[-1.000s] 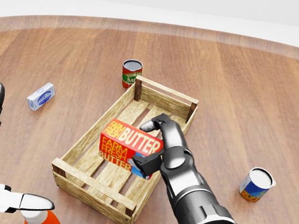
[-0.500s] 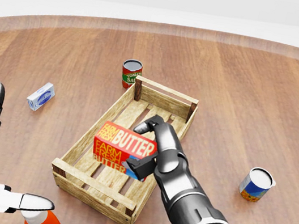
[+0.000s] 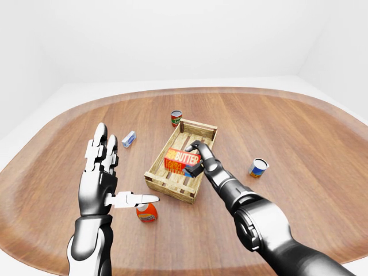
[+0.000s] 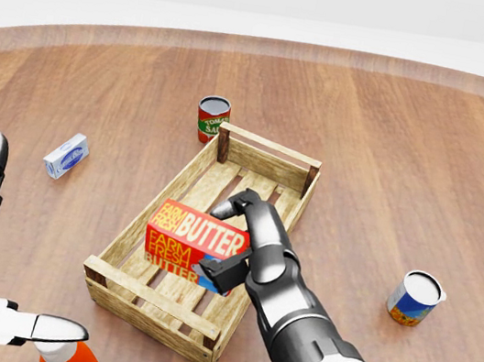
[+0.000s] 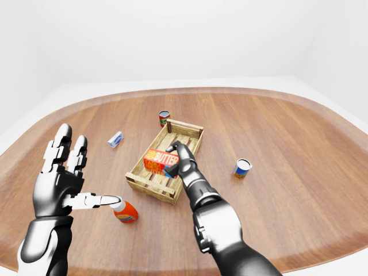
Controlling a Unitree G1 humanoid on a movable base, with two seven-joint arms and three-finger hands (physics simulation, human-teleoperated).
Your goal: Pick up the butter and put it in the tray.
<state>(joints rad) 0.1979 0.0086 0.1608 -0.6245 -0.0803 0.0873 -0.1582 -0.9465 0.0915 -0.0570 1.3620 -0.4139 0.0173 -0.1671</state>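
- Right hand (image 4: pixel 237 241) at centre of the head view, fingers clenched round the right end of the butter (image 4: pixel 195 238); thumb under the box's lower right corner, other fingers over its top edge.
- Butter: red and orange box lettered "FARM FRESH BUTTER", held inside the outline of the tray (image 4: pixel 148 217), over the slats in its lower half. Whether the box touches the slats cannot be told.
- Tray: wooden slatted crate, centre of the head view, long axis running from lower left to upper right on the bench (image 4: pixel 396 151).
- Left hand (image 3: pixel 103 172) raised at the left of the left-eye view, released, fingers spread and pointing up, thumb out to the right; grasps nothing.
- Orange bottle (image 3: pixel 147 212) upright on the bench just below the left thumb tip.
- Red can (image 4: pixel 212 118) upright, just beyond the tray's upper left corner.
- Small blue and white box (image 4: pixel 66 155) on the bench, left of the tray, well apart from it.
- Blue and yellow can (image 4: pixel 415 298) upright, right of the tray, well apart.
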